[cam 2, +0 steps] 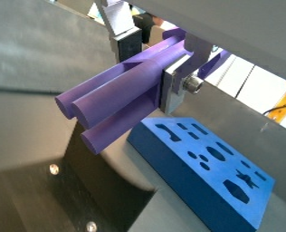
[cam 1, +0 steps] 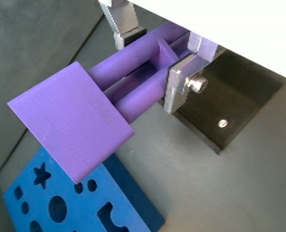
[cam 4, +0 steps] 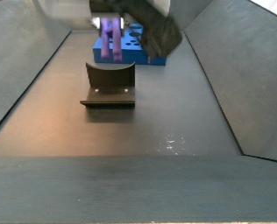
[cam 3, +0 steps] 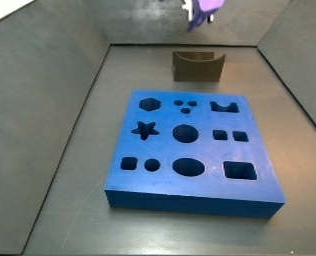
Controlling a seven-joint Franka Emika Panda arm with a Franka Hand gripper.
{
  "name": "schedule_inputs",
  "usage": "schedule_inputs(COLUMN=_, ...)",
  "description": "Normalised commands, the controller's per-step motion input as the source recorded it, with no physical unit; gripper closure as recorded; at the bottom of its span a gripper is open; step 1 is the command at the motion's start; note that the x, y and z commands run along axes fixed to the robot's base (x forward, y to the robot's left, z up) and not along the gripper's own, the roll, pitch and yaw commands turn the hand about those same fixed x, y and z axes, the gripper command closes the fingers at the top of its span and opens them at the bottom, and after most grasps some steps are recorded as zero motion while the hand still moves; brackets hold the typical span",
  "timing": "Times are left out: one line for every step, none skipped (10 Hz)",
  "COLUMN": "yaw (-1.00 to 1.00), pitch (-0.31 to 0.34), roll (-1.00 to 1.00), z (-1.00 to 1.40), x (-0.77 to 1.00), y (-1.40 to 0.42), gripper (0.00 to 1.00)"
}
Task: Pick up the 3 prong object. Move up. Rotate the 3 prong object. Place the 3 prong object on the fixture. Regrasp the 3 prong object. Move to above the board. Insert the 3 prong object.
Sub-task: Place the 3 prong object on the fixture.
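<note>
My gripper (cam 1: 154, 59) is shut on the 3 prong object (cam 1: 97, 95), a purple piece with long ribs and a flat square end. The other wrist camera shows the same grasp (cam 2: 152, 65), the purple piece (cam 2: 109, 100) sticking out between the silver fingers (cam 2: 174, 83). In a side view the gripper (cam 3: 208, 8) hangs high above the dark fixture (cam 3: 198, 65), behind the blue board (cam 3: 188, 145). From the opposite side the purple piece (cam 4: 110, 44) hangs just above and behind the fixture (cam 4: 110, 83), with the blurred gripper (cam 4: 135, 26) over it. It is apart from both fixture and board.
The blue board (cam 1: 79, 199) with its cut-out holes lies below the held piece, as does the fixture's dark plate (cam 2: 73, 195) with screws. Grey sloping walls (cam 3: 67, 120) enclose the floor on both sides. Bare floor (cam 4: 129, 166) lies in front of the fixture.
</note>
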Motion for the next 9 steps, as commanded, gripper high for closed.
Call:
schedule_inputs(yaw=-0.23, pitch=0.261, roll=-0.71, z=-1.0, x=0.18, y=0.14, gripper=1.0)
schedule_inputs(yaw=-0.27, pitch=0.182, roll=-0.5, z=-1.0, x=0.18, y=0.14, gripper=1.0)
schedule_inputs(yaw=-0.28, pitch=0.125, roll=-0.34, z=-1.0, x=0.19, y=0.14, gripper=1.0)
schedule_inputs(yaw=-0.26, pitch=0.051, roll=-0.22, z=-1.0, x=0.2, y=0.14, gripper=1.0)
schedule_inputs(yaw=-0.25, pitch=0.018, roll=-0.19, z=-0.94, x=0.19, y=0.14, gripper=1.0)
schedule_inputs(yaw=-0.2, pitch=-0.038, roll=-0.18, z=-0.59, x=0.14, y=0.09, gripper=1.0)
schedule_inputs(yaw=-0.18, pitch=-0.054, roll=-0.18, z=-0.47, x=0.13, y=0.08, gripper=1.0)
schedule_inputs(yaw=-0.13, pitch=-0.068, roll=-0.16, z=-0.23, x=0.1, y=0.06, gripper=1.0)
schedule_inputs(yaw=-0.1, pitch=-0.073, roll=-0.13, z=-0.18, x=0.08, y=0.06, gripper=1.0)
